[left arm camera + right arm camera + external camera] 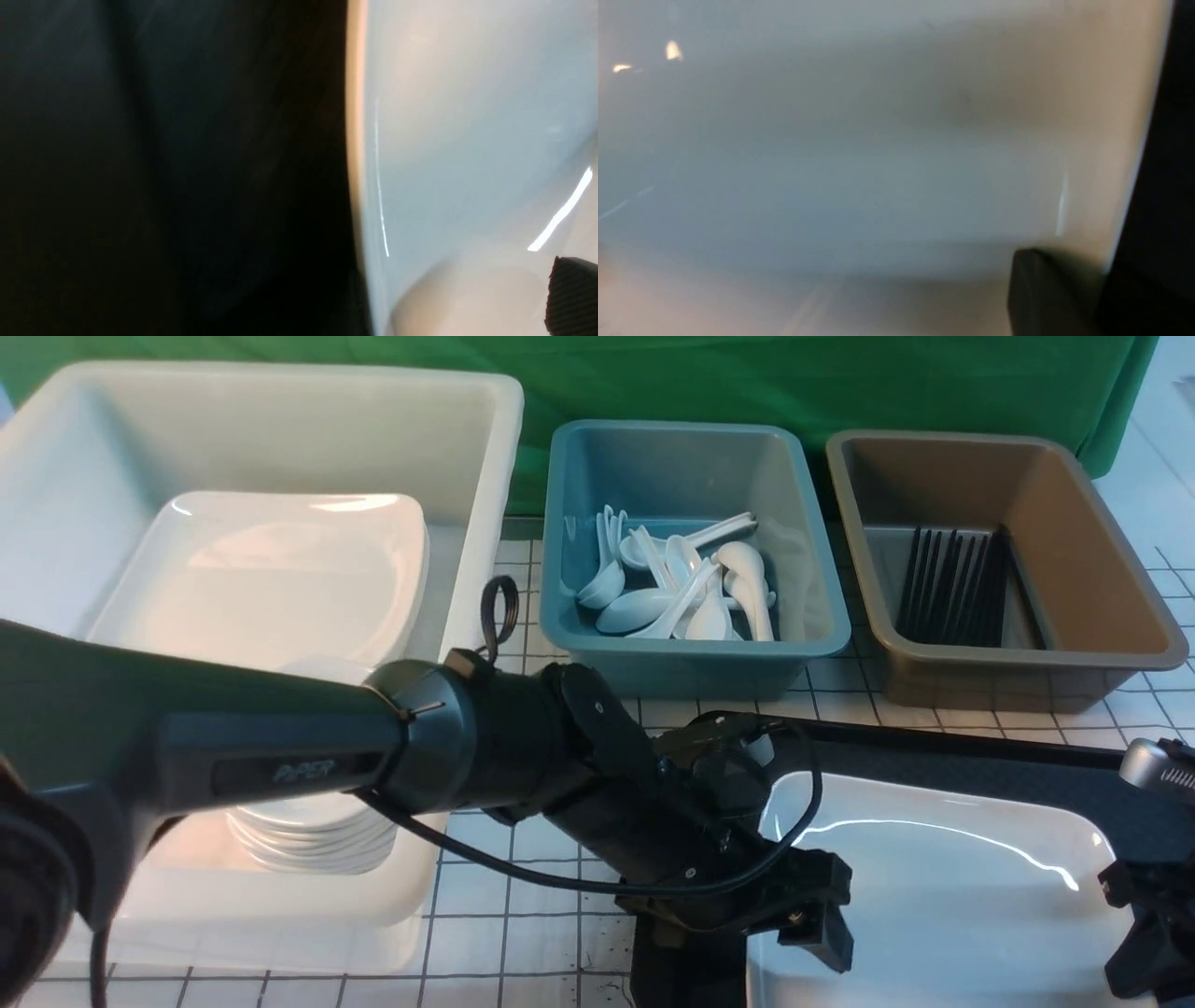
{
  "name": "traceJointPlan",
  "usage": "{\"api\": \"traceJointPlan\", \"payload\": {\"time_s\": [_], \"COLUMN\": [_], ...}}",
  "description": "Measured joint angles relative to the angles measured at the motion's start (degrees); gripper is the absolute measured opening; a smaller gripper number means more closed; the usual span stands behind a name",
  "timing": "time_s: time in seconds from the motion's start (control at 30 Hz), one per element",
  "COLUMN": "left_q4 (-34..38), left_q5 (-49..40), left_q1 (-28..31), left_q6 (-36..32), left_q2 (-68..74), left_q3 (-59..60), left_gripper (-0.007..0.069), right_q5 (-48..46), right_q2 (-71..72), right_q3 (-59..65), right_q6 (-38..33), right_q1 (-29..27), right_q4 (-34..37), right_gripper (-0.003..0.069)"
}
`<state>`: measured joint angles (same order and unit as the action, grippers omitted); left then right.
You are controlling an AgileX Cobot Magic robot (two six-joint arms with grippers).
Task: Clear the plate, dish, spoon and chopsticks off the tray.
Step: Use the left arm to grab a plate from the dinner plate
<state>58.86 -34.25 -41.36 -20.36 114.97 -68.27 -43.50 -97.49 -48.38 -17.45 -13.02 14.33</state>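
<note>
**A:** Nearest to us is the left arm [280, 747], a thick dark sleeve that crosses toward the tray [980, 751]. What does it reach for?

**B:** The plate [934, 887]. It lies flat on the tray, and the left gripper [794, 919] is at the plate's left edge. In the left wrist view one ribbed pad [572, 294] stands far out over the white surface. So the jaws look wide apart and hold nothing.

**A:** And the right gripper [1144, 924]?

**B:** It is at the plate's right edge. One dark finger [1045, 294] lies over the rim and the gap seems narrow. But I cannot tell if it really pinches the plate.

**A:** Which step is this, then?

**B:** I judge it is the plate's step. On the part of the tray that shows, I see no spoon and no chopsticks. Beyond the tray, the blue tub [579, 523] has white spoons [691, 588] and the brown tub [1102, 541] has black chopsticks [952, 583].

**A:** Where should the plate go?

**B:** Probably into the white tub [280, 401], to the left of the tray, where similar plates [280, 569] are stacked.

**A:** What does the next move need?

**B:** The left jaws must close on the rim. Then both arms should lift together and keep the plate level, because it is glossy and may slip.
</note>
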Motion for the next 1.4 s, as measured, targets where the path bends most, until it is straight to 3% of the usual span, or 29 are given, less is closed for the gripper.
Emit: {"api": "traceJointPlan", "payload": {"time_s": [0.17,0.37,0.5,0.6,0.77,1.07,1.13,1.2,1.27,1.4], "left_q4": [5.25,10.03,11.53,11.68,13.31,12.31,12.31,12.31,12.25,12.86], "left_q5": [1.54,3.18,2.91,2.77,1.3,-1.14,-1.85,-3.67,-4.87,-7.25], "left_q1": [-1.43,-2.73,-2.71,-2.65,-2.17,-0.27,0.55,2.36,4.24,7.31], "left_q6": [-6.34,-12.71,-13.13,-13.13,-12.72,-15.39,-15.39,-15.23,-15.03,-13.92], "left_q2": [1.18,1.81,2.54,2.75,3.03,0.01,-1.5,-4.38,-7.22,-11.59], "left_q3": [-0.05,-0.39,-1.21,-1.51,-1.7,-1.7,-1.76,-2.24,-2.37,-2.38], "left_gripper": [0.0543,0.0516,0.0477,0.0451,0.0307,0.0269,0.025,0.022,0.022,0.022], "right_q5": [0.95,-2.94,-3.41,-3.42,-3.42,-10.36,-11.04,-11.97,-12.59,-11.56], "right_q2": [0.0,0.0,-0.06,-0.06,-0.06,2.22,4.02,7.93,13.21,23.82], "right_q3": [-0.22,-0.23,-0.28,-0.33,-0.33,-3.89,-4.38,-5.14,-5.51,-5.51], "right_q6": [-1.03,-9.53,-13.3,-13.69,-14.31,-11.22,-10.3,-8.82,-8.3,-8.25], "right_q1": [-0.46,-0.72,-1.08,-1.08,-1.54,-1.54,-1.54,-1.47,-1.07,-0.51], "right_q4": [-0.88,5.82,5.83,5.46,4.63,3.57,4.17,5.79,8.24,12.14], "right_gripper": [0.0151,0.0155,0.0154,0.0154,0.0154,0.0143,0.0167,0.0239,0.0323,0.0402]}}
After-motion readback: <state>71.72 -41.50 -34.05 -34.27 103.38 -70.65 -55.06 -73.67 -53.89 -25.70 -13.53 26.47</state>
